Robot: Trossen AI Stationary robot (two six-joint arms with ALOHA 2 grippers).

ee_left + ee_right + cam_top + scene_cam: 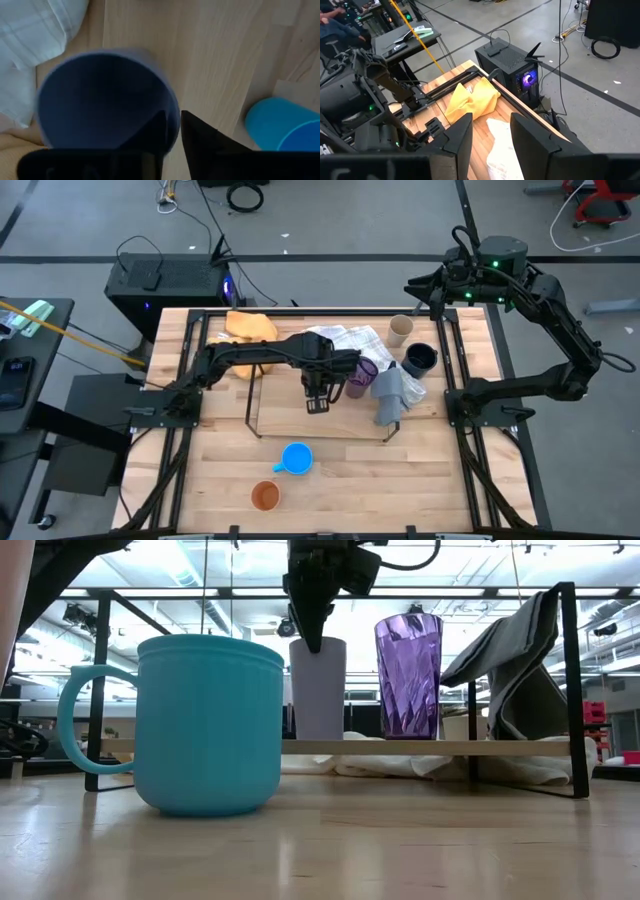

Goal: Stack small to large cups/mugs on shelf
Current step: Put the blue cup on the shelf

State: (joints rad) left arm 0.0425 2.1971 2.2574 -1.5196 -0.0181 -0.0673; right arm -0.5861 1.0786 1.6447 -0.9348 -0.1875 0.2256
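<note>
The left gripper (311,638) straddles the lavender cup's (318,688) rim on the shelf (420,747), fingers slightly parted. The right gripper (490,140) waits open, empty.

Yellow cloth (250,326) and white-checked cloth on the table (420,480), grey cloth over the shelf end.

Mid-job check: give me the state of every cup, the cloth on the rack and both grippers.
left gripper: at lavender cup rim, above shelf
right gripper: open, empty, parked back right
lavender cup: upright on shelf
purple cup: upright on shelf
bright blue mug: upright on table, before shelf
orange cup: upright on table
tan cup: upright behind shelf
navy mug: upright beside shelf end
grey cloth: draped over shelf end
</note>
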